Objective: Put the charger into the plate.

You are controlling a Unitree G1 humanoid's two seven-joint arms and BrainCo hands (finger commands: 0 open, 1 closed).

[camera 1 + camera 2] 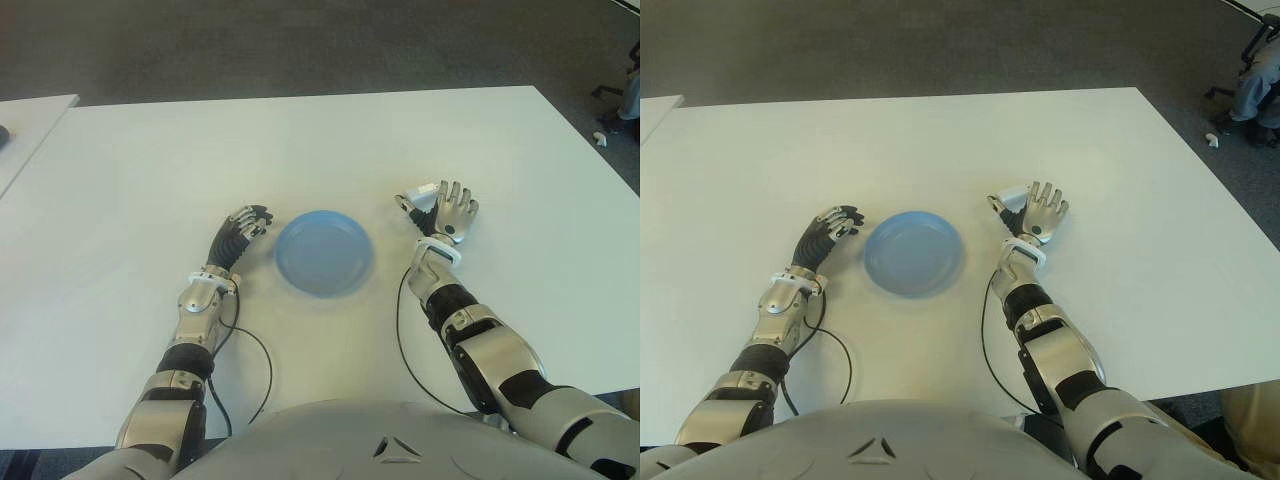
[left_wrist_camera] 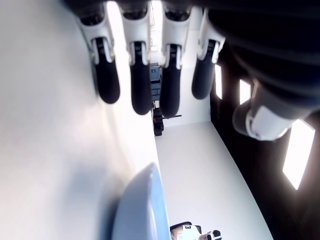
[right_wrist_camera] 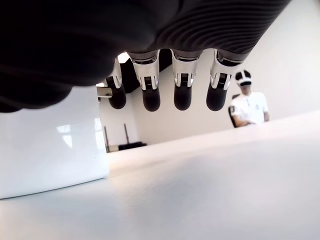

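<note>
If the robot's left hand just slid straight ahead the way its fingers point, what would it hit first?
Probably nothing. The left hand shows just left of the blue plate, fingers aimed away from the robot and slightly toward the plate side. Ahead is only bare table; it looks set to pass the plate's far rim, though depth is hard to judge.

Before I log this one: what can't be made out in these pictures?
- Charger: partly hidden behind the right hand in the eye views; the right wrist view shows one white side, cut off by the edge.
- Whether the fingers touch it: unclear.
- Plate: only a rim sliver in the left wrist view.
</note>
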